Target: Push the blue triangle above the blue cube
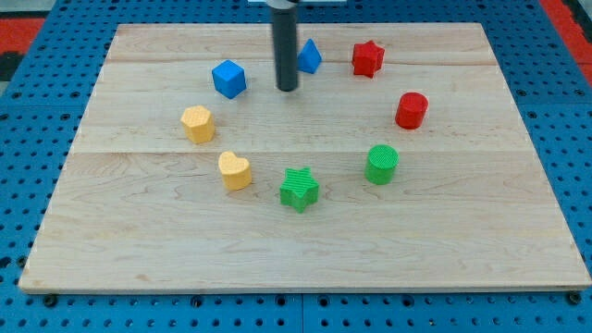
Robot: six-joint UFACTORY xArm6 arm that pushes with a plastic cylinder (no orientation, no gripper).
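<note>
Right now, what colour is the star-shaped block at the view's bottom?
Green. The green star shows clearly in the camera view, below my tip.

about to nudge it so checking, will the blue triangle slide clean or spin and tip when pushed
The blue triangle looks rigid, small and low on the smooth wooden board, so it will probably slide rather than tip. Its angled faces may make it spin if my tip, now just to the view's left of it, pushes off-centre. It likely weighs little, so it could skid towards the red star.
</note>
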